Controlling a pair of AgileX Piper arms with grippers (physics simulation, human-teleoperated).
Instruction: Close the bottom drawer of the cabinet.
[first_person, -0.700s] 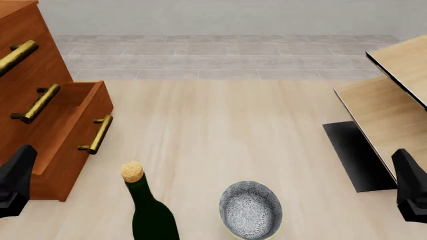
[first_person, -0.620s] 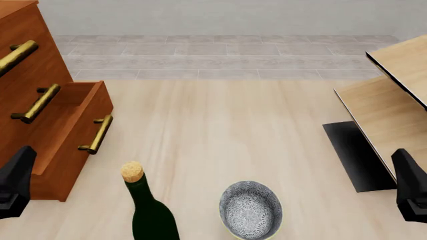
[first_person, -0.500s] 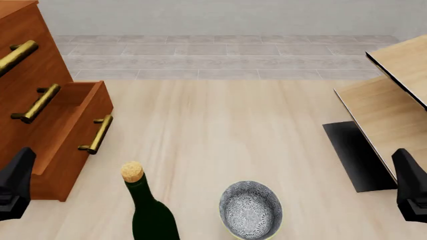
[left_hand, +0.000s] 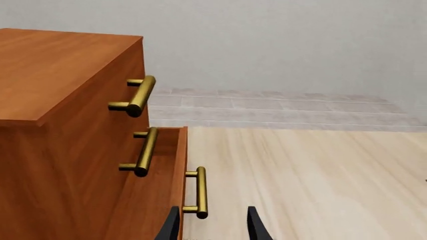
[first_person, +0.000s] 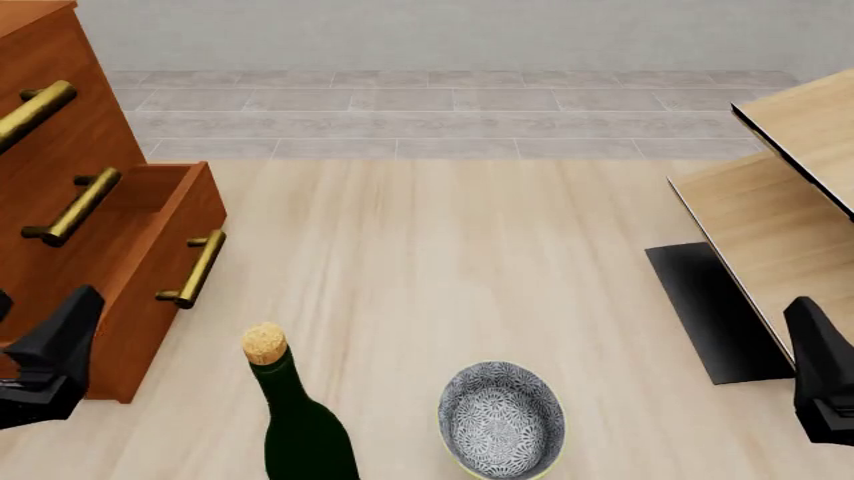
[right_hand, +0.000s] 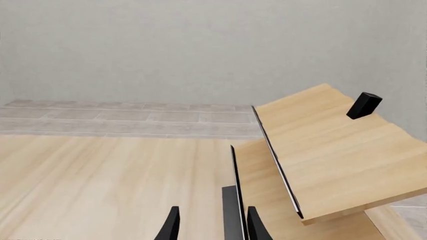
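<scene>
The cabinet (first_person: 60, 130) stands at the far left, reddish-brown with three brass bar handles. Its bottom drawer (first_person: 158, 330) is pulled out from the cabinet front, and its brass handle (first_person: 195, 268) faces the floor's middle. My left gripper (first_person: 70, 325) hovers low at the near left, just in front of the drawer's near corner. In the left wrist view the cabinet (left_hand: 60, 75) fills one side, and the bottom handle (left_hand: 199, 192) lies just ahead of the open left gripper (left_hand: 212, 229), nothing between the fingers. My right gripper (first_person: 810, 335) stays at the near right, open (right_hand: 211, 229).
A dark green corked bottle (first_person: 300, 425) and a patterned grey bowl (first_person: 502, 418) stand near the front middle. Pale light-wood furniture (first_person: 781, 215) with black edges and a black base (first_person: 714, 310) occupies the right side. Tiled floor and a grey wall lie beyond.
The left gripper has shifted right and forward, closer to the bottom drawer's near corner. The drawer, bottle, bowl and right gripper have not moved.
</scene>
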